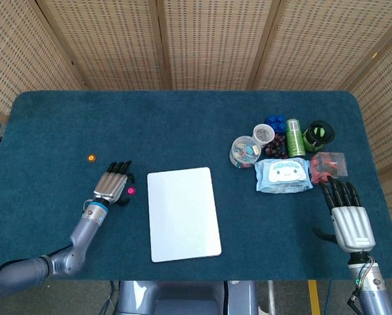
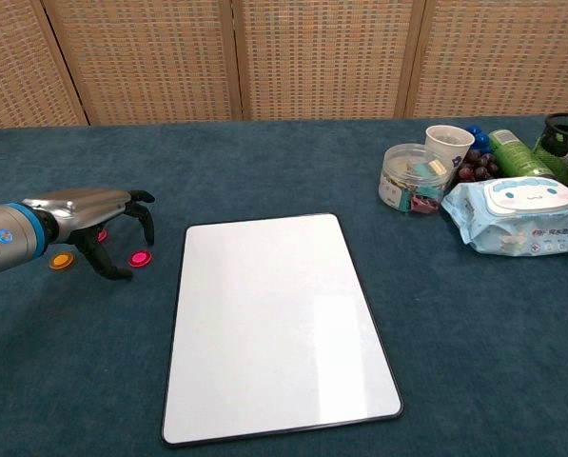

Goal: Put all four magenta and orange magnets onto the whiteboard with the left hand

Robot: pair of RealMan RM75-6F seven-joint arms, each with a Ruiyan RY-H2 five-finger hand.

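The whiteboard [image 1: 182,213] [image 2: 274,319] lies flat in the middle of the table. Left of it sits a magenta magnet [image 1: 130,191] [image 2: 140,258]. My left hand [image 1: 111,183] [image 2: 88,211] is down at the table top just left of that magnet, fingers arched and apart, holding nothing. In the head view it covers two other magnets. The chest view shows an orange magnet [image 2: 62,260] beside the wrist and a second magenta magnet [image 2: 102,235] peeking out under the palm. Another orange magnet [image 1: 90,157] lies further left and back. My right hand [image 1: 350,220] hovers open near the front right edge.
At the back right stand a pack of wipes [image 1: 284,174] [image 2: 517,214], a clear jar of clips [image 1: 245,151] [image 2: 407,178], a paper cup [image 2: 447,143], a green can [image 1: 295,137] and a black mesh cup [image 1: 318,134].
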